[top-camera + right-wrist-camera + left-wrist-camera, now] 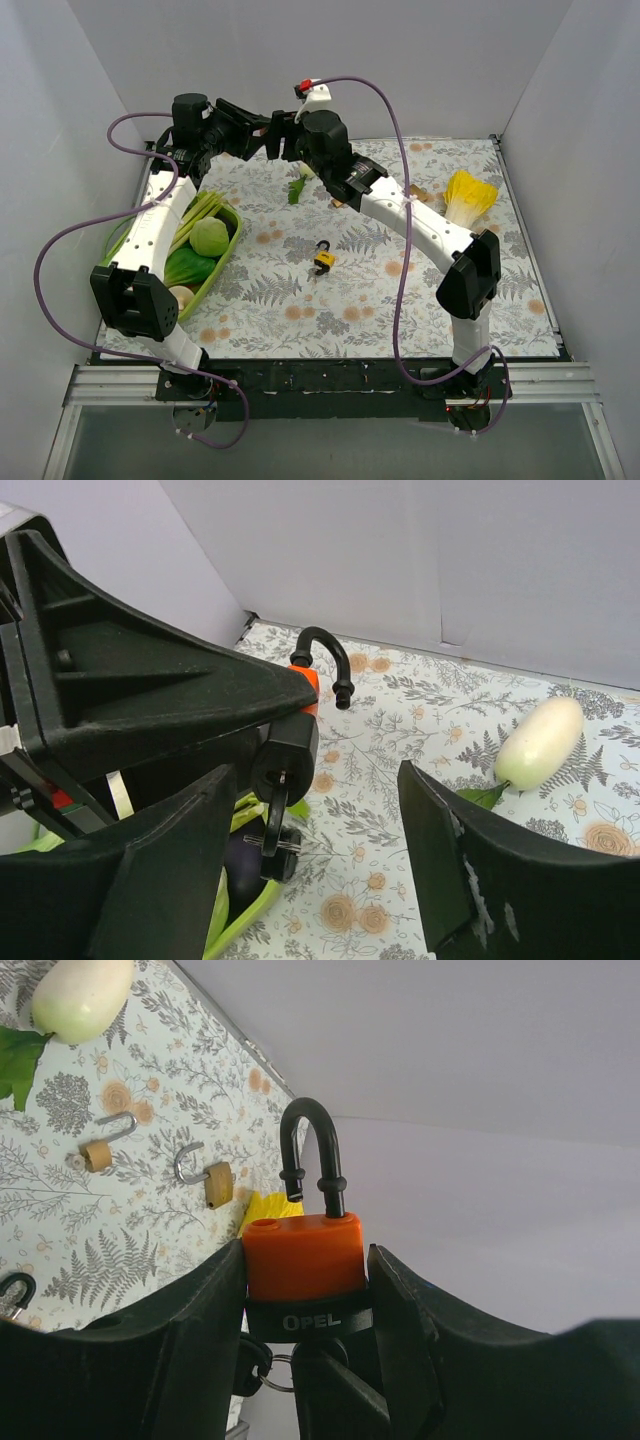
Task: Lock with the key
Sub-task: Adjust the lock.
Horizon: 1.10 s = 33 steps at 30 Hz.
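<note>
My left gripper [305, 1260] is shut on an orange padlock [303, 1255] held in the air near the back wall. Its black shackle [312, 1150] stands open, one end clear of the body. In the right wrist view the padlock's black underside [287, 755] faces me, with the key [273, 815] stuck in the keyhole and a second key hanging from its ring. My right gripper [315, 780] is open. Its fingers sit on either side of the key, and neither touches it. In the top view both grippers [262, 135] [290, 135] meet nose to nose at the back.
A yellow padlock [323, 259] lies mid-table. Two small brass padlocks [100, 1150] [215, 1180] and a white vegetable [540, 742] lie on the floral cloth. A green basket [222, 262] of vegetables stands at the left, and a yellow object [470, 195] at the back right.
</note>
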Each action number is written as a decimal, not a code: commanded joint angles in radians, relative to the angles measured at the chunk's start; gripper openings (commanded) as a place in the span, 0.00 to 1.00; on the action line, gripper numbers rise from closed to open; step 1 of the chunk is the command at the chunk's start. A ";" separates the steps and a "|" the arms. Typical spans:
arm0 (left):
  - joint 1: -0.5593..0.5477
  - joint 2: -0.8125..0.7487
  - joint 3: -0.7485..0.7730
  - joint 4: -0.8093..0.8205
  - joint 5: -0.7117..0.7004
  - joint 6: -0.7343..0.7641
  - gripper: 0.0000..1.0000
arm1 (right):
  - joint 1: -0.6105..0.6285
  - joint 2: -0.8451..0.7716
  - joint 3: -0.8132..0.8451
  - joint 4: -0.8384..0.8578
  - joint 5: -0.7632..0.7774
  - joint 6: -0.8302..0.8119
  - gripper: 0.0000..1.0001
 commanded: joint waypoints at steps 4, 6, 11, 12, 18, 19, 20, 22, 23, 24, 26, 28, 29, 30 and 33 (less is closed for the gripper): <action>-0.004 -0.087 -0.004 0.061 0.048 -0.042 0.13 | 0.008 0.020 0.065 0.103 0.055 0.016 0.64; -0.004 -0.087 -0.009 0.061 0.048 -0.040 0.13 | 0.008 0.031 0.083 0.106 0.058 0.016 0.63; -0.004 -0.087 -0.015 0.072 0.062 -0.051 0.12 | 0.011 0.048 0.084 0.106 0.036 0.033 0.66; -0.004 -0.087 -0.017 0.072 0.062 -0.051 0.12 | 0.012 0.051 0.082 0.106 0.035 0.035 0.66; -0.004 -0.086 -0.014 0.078 0.071 -0.065 0.12 | 0.015 0.069 0.086 0.109 0.042 0.038 0.62; -0.004 -0.087 -0.015 0.079 0.073 -0.071 0.12 | 0.015 0.071 0.091 0.111 0.042 0.039 0.55; -0.002 -0.087 -0.017 0.079 0.076 -0.069 0.12 | 0.015 0.074 0.094 0.111 0.039 0.038 0.51; -0.004 -0.089 -0.018 0.079 0.079 -0.071 0.12 | 0.015 0.074 0.100 0.114 0.041 0.035 0.38; -0.004 -0.090 -0.024 0.081 0.077 -0.071 0.12 | 0.015 0.073 0.100 0.114 0.039 0.030 0.32; -0.004 -0.095 -0.029 0.080 0.079 -0.071 0.13 | 0.015 0.068 0.100 0.116 0.038 0.027 0.26; -0.004 -0.101 -0.047 0.078 0.080 -0.065 0.18 | 0.014 0.054 0.085 0.126 0.032 0.016 0.06; -0.002 -0.109 -0.066 0.078 0.090 -0.054 0.32 | 0.012 0.022 0.061 0.149 0.026 0.009 0.01; 0.001 -0.110 -0.073 0.076 0.099 -0.049 0.39 | 0.006 0.010 0.041 0.160 0.013 0.004 0.01; 0.004 -0.113 -0.099 0.086 0.113 -0.046 0.50 | 0.003 -0.015 0.033 0.166 0.004 -0.001 0.01; 0.039 -0.130 -0.159 0.121 0.208 -0.033 0.88 | -0.024 -0.082 -0.019 0.180 -0.043 -0.005 0.01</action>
